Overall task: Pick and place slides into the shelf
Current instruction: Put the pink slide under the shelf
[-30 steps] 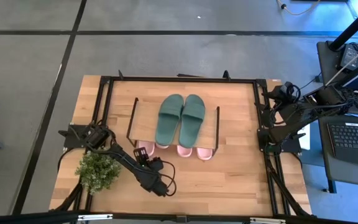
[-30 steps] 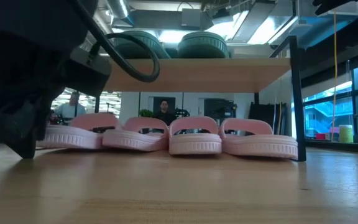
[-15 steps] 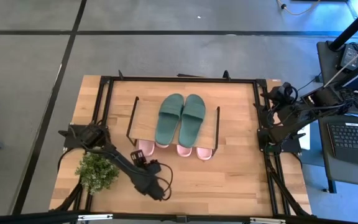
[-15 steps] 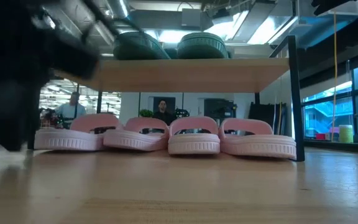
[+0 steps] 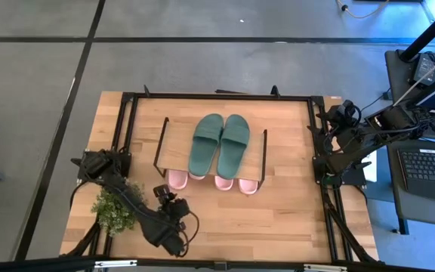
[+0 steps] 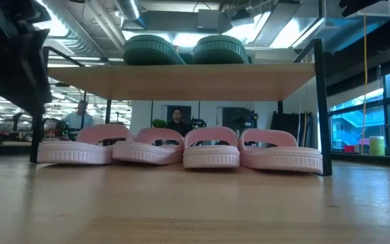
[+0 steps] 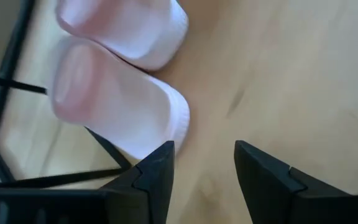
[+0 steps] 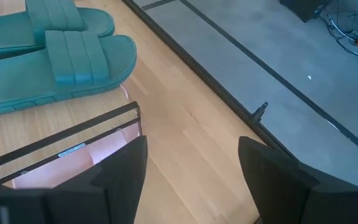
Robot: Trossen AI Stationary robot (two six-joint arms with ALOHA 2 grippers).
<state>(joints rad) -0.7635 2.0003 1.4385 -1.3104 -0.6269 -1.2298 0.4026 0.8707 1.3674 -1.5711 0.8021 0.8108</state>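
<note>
Two dark green slides (image 5: 219, 145) lie side by side, soles down, on the plank top of the shelf (image 5: 174, 140). In the low view, several light pink slides (image 6: 212, 148) stand in a row on the table under the plank (image 6: 181, 80); from above only their heels (image 5: 176, 180) stick out. My left gripper (image 5: 163, 195) is open, near the table's near edge, pointing at the leftmost pink heel (image 7: 117, 106) without touching it. My right gripper (image 8: 192, 146) is open and waits at the table's right edge (image 5: 327, 136), past the green slides (image 8: 55, 56).
A small green plant (image 5: 115, 208) stands at the table's near left corner, beside my left arm. A black frame (image 5: 217, 96) runs around the table. A laptop (image 5: 429, 170) sits on a stand off the right edge. Bare wood (image 5: 278, 219) lies in front of the shelf.
My left gripper has drawn back from the pink slides toward the table's near edge and a little to the left. In the low view the arm has moved out to the picture's left. The slides and my right arm have stayed where they were.
</note>
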